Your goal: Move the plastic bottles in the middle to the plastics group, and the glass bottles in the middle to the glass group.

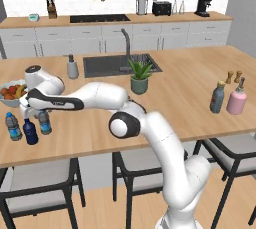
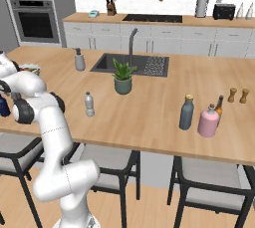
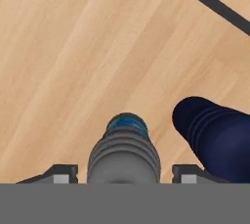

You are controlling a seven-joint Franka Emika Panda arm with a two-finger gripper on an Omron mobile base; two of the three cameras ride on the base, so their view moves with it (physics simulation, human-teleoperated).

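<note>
Three small bottles [image 1: 29, 127] stand on the wooden island [image 1: 190, 98].

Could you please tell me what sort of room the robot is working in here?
It looks like a home kitchen, rendered rather than real: a wooden island counter with a built-in sink, a wall oven at the far left, and a toaster and coffee machine on the back counter.

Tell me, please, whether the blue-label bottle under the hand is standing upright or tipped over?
Upright: the blue-label bottle stands on the counter beside the navy bottle, and the hand view looks straight down on its cap.
</note>
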